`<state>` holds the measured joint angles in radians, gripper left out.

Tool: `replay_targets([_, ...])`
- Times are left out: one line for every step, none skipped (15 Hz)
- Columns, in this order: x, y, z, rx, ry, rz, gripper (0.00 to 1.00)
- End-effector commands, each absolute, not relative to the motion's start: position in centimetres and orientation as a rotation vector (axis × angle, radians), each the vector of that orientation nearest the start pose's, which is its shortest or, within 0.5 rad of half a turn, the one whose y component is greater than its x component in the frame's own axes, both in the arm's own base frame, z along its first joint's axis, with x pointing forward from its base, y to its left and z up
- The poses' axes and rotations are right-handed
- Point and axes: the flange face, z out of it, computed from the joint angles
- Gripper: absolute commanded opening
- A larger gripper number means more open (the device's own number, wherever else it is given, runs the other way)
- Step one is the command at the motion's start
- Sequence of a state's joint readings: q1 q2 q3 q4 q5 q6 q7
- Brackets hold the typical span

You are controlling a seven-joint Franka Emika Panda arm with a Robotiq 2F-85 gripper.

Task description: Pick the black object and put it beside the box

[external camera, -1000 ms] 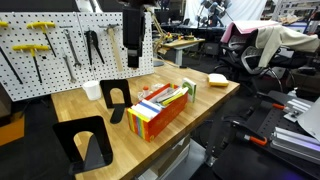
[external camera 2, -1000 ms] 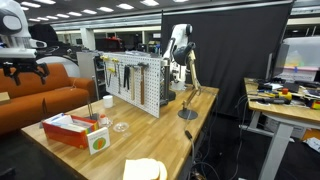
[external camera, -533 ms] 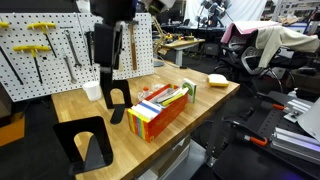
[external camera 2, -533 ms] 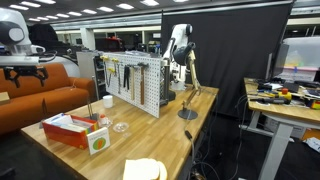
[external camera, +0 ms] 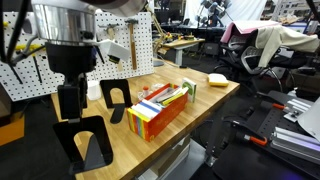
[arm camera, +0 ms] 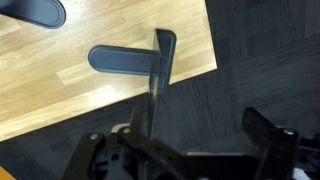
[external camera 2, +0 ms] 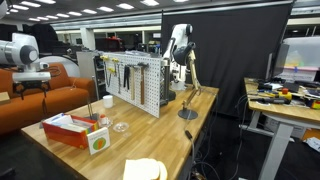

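Observation:
A black L-shaped bookend (external camera: 84, 141) stands at the near left corner of the wooden table (external camera: 205, 100). In the wrist view I see it from above, its upright plate edge-on (arm camera: 161, 62) and its flat tongue lying on the wood. My gripper (external camera: 68, 113) hangs open and empty just above it, and its fingers (arm camera: 180, 150) are spread wide in the wrist view. The striped box (external camera: 160, 110) with colourful items lies mid-table and also shows in an exterior view (external camera 2: 72, 126). A second black bookend (external camera: 115, 101) stands beside the box's left end.
A yellow sponge block (external camera: 217, 79) lies at the table's far right corner. A white cup (external camera: 92, 90) stands by the pegboard (external camera: 40, 50) of hanging tools. The table edge and dark floor (arm camera: 250, 60) lie right beside the near bookend. A round container (external camera 2: 97, 141) stands near the box.
My arm has swung from the back of the table near the pegboard to the near left corner and come down over the near bookend. Nothing on the table has moved.

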<state>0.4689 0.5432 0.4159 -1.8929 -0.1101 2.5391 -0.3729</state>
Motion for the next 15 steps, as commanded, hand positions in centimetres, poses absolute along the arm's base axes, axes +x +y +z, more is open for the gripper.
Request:
replay_targets([43.4,50.6,23.8,-2.319,-1.864,-0.102,1.00])
replay_targets([43.6,50.9,23.3,-2.306,-1.881,-0.084,1.00])
replay_targets([43.6,51.2,22.7,-2.293,-1.898,-0.063,1.00])
replay_targets([43.6,51.4,22.1,-2.285,-1.910,-0.039,1.00])
replay_targets([43.6,51.6,21.6,-2.279,-1.920,-0.015,1.00])
replay_targets([43.6,51.8,21.0,-2.274,-1.925,0.002,0.99])
replay_targets([43.7,51.9,20.6,-2.270,-1.930,0.018,0.85])
replay_targets([43.7,52.0,20.1,-2.269,-1.934,0.025,0.74])
replay_targets([43.8,52.1,19.8,-2.266,-1.935,0.031,0.71])
replay_targets([44.0,52.1,19.5,-2.265,-1.935,0.035,0.63])
replay_targets([44.1,52.1,19.4,-2.266,-1.933,0.038,0.57])
replay_targets([44.3,52.1,19.2,-2.266,-1.931,0.042,0.49])
replay_targets([44.4,52.1,19.2,-2.269,-1.928,0.044,0.43])
replay_targets([44.5,52.0,19.1,-2.272,-1.922,0.043,0.35])
replay_targets([44.6,52.0,19.1,-2.275,-1.916,0.043,0.30])
